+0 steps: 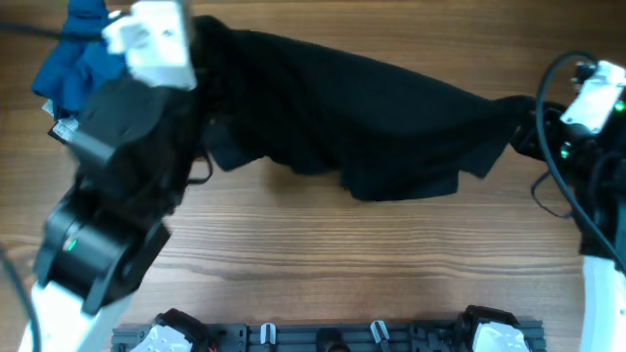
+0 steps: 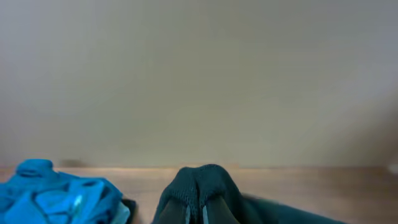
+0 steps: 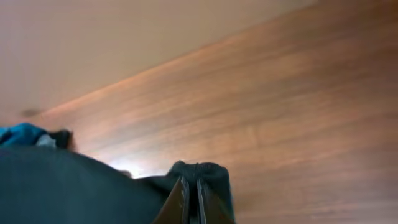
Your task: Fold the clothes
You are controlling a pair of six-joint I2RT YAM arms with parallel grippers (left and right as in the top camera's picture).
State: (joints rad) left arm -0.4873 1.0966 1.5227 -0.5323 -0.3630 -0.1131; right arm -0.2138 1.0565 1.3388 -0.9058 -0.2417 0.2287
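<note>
The left end effector (image 2: 198, 210) and the right end effector (image 3: 191, 200) are each pinched tight on an edge of the black shirt (image 1: 352, 117), which is stretched between them across the table (image 1: 293, 244), with a blue garment (image 1: 70, 61) bunched beside its left end.

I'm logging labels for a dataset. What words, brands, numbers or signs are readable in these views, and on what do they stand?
No text can be read in any view.
The black shirt shows plain fabric, with no logo or print in view.
The blue garment shows no print.
The left arm's white casing and the right arm's white casing carry no legible marking; anything there is too small to tell.
</note>
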